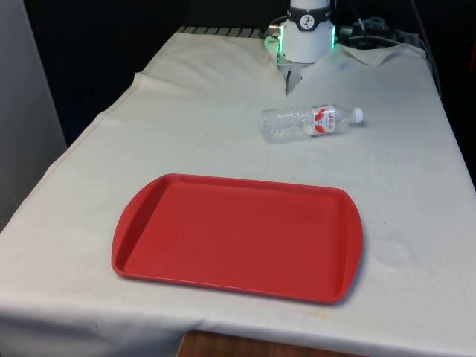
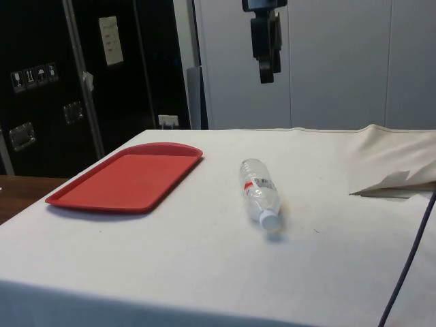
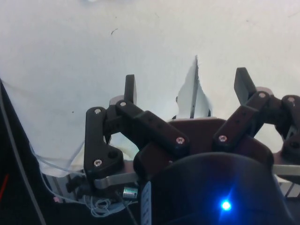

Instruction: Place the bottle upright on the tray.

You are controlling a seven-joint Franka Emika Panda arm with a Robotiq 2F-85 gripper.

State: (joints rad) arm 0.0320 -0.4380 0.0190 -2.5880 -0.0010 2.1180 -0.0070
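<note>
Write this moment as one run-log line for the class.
gripper: open, high above the table | bottle: lying on its side on the cloth, untouched | red tray: nothing on it | step: bottle not yet grasped

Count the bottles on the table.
1. A clear plastic bottle lies on its side on the white cloth, beyond the red tray, not on it.

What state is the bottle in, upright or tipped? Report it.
Tipped. The bottle lies on its side on the cloth, cap towards the front view's right, off the red tray.
</note>
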